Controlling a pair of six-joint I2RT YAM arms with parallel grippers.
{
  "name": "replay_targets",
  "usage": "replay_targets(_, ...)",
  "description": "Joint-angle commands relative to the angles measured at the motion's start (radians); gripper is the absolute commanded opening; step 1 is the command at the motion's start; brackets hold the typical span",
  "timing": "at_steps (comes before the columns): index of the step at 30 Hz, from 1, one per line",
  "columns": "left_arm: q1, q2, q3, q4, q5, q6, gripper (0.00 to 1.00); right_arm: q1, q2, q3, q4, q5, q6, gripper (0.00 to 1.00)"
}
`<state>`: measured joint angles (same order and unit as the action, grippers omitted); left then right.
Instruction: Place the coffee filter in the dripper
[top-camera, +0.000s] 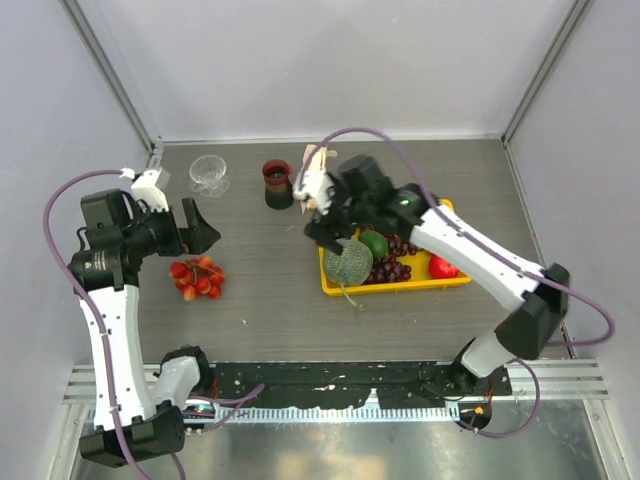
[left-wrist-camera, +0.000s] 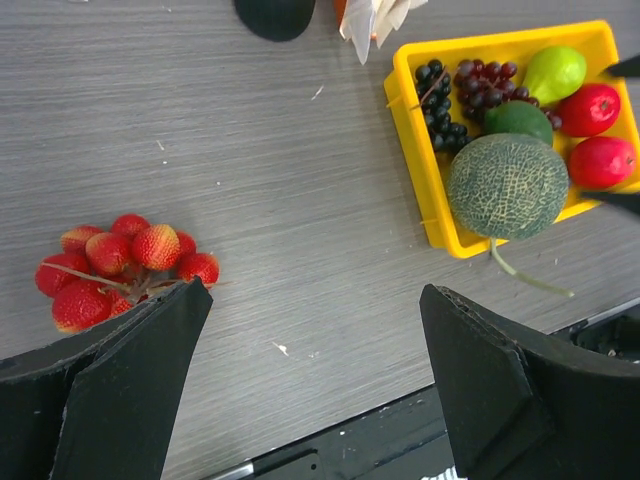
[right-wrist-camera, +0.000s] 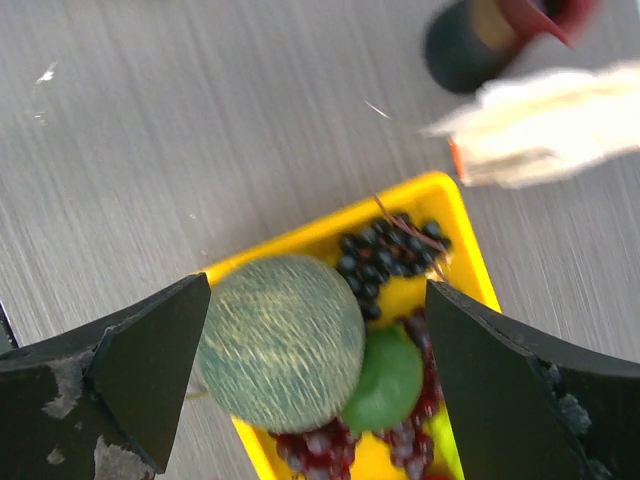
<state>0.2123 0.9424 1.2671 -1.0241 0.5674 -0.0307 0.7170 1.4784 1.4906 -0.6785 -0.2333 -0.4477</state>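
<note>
Pale, plain walls (top-camera: 330, 60) close the cell on three sides, with a metal post (top-camera: 118, 80) running up to each back corner. The table (top-camera: 260, 300) is grey with a fine streaked grain, and the wrist views show a few small white flecks on it. A slotted metal rail (top-camera: 340, 385) runs along its near edge, where the arm bases sit.

On the left, the left gripper (left-wrist-camera: 315, 300) hangs over bare table with its jaws wide apart and nothing between them. A bunch of strawberries (top-camera: 198, 278) lies just beside its near finger. Behind the gripper, toward the back left of the table, the dripper (top-camera: 209, 174) stands upright and alone, and nothing can be seen inside it. To its right stands a dark cup (top-camera: 277, 184) with a reddish inside.

Just right of the cup is an upright beige packet (top-camera: 315, 162) with orange marks. The left wrist view shows white paper edges (left-wrist-camera: 372, 28) at the packet. A single filter cannot be told apart from them, and none lies loose on the table.

The right gripper (right-wrist-camera: 318, 300) hovers in front of the packet, above the left end of a yellow tray (top-camera: 450, 281), with its jaws spread wide and nothing held. Directly below it in the tray lies a netted melon (right-wrist-camera: 282, 342). A green fruit (right-wrist-camera: 388, 378) touches the melon, and dark grapes (right-wrist-camera: 385, 262) lie behind both. Red fruit (top-camera: 443, 267) sits at the tray's right end. The right arm (top-camera: 480, 262) stretches back over the tray toward the right edge of the table.
</note>
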Motion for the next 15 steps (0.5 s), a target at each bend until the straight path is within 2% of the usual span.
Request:
replay_targets(1,0.084,-0.028,0.055,-0.004,0.101,-0.038,0.99,0.174,0.141,0.138,-0.067,0.12,-0.098,0.95)
replay_targets(8,0.225,0.038,0.084,-0.036,0.327,-0.072,0.99,0.317,0.429,0.341,-0.17,0.201,-0.183,0.96)
replay_targets(11,0.252,0.047,0.069,-0.027,0.371,-0.093,0.99,0.331,0.529,0.443,-0.246,0.222,-0.197,0.97)
replay_targets(15,0.262,0.042,0.06,-0.027,0.384,-0.097,0.99,0.332,0.6,0.43,-0.254,0.308,-0.247,0.98)
